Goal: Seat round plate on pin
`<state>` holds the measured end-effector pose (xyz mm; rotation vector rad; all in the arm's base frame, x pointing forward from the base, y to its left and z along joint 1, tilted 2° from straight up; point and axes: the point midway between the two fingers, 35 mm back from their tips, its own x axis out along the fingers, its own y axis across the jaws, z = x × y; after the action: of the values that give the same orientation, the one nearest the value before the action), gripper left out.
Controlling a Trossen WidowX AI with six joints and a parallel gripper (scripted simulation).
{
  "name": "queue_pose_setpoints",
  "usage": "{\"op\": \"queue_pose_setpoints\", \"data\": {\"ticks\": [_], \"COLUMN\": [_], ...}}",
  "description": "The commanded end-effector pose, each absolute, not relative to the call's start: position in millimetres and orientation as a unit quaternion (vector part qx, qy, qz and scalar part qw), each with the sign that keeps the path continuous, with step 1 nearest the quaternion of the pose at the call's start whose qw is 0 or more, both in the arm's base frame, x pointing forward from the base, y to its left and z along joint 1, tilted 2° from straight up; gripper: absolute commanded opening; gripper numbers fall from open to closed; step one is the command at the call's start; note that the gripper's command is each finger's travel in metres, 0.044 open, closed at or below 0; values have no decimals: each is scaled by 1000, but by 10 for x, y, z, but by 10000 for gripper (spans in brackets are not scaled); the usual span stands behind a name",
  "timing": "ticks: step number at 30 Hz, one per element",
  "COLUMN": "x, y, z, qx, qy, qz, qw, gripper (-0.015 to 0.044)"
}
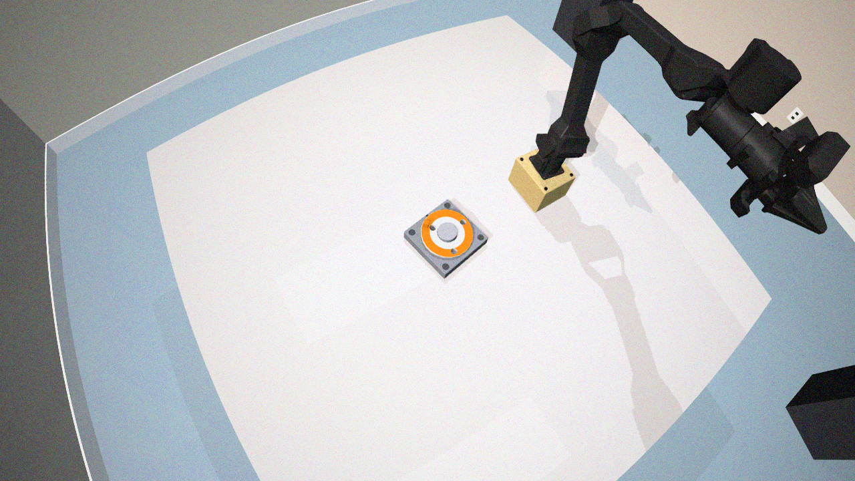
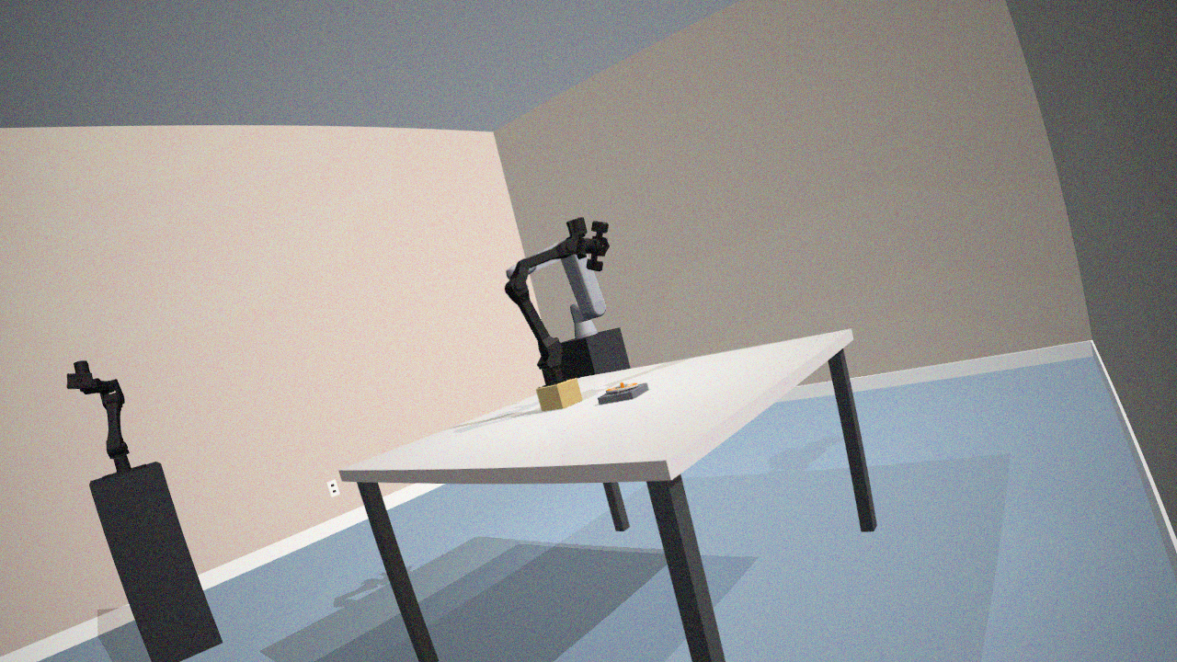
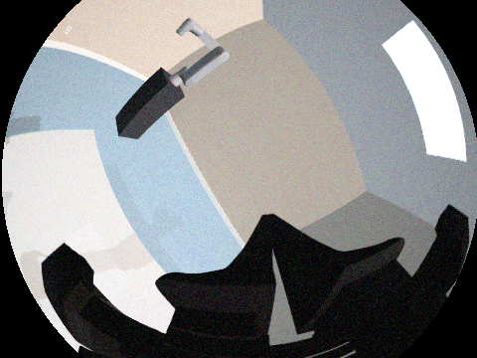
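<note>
The pin (image 1: 429,227) is too small to make out.

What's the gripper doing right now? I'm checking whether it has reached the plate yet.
Gripper: shut, holding nothing, raised off beyond the table's edge, well away from the orange plate.

- No words, brand names, numbers or signs can be read in any of the three views.
- The plate (image 1: 447,232), its base (image 1: 445,263), the tan block (image 1: 541,181) and the table (image 2: 625,436) carry no lettering.
- The black arm (image 1: 705,71) and the dark box (image 1: 827,412) at the near right bear no label that shows.
- The small white wall fitting (image 2: 333,487) at the far right has two dark slots, no writing.
</note>
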<state>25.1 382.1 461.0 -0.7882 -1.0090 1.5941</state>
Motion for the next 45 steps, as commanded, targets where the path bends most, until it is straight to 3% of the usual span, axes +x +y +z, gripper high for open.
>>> {"op": "queue_pose_setpoints", "data": {"ticks": [1, 13, 24, 33, 41, 45], "x": [861, 2263, 3292, 3534, 3253, 3224], "y": [3933, 3614, 2506, 1296, 270, 221], "z": [4144, 3005, 1855, 1090, 500, 450], "qx": [-356, -360, -277, -178, -48, -34], "qy": [-295, 20, 335, 534, 691, 705], "qz": [670, 609, 438, 254, 73, 54], "qw": [581, 707, 787, 786, 717, 706], "gripper": [0, 0, 0, 0, 0, 0]}}
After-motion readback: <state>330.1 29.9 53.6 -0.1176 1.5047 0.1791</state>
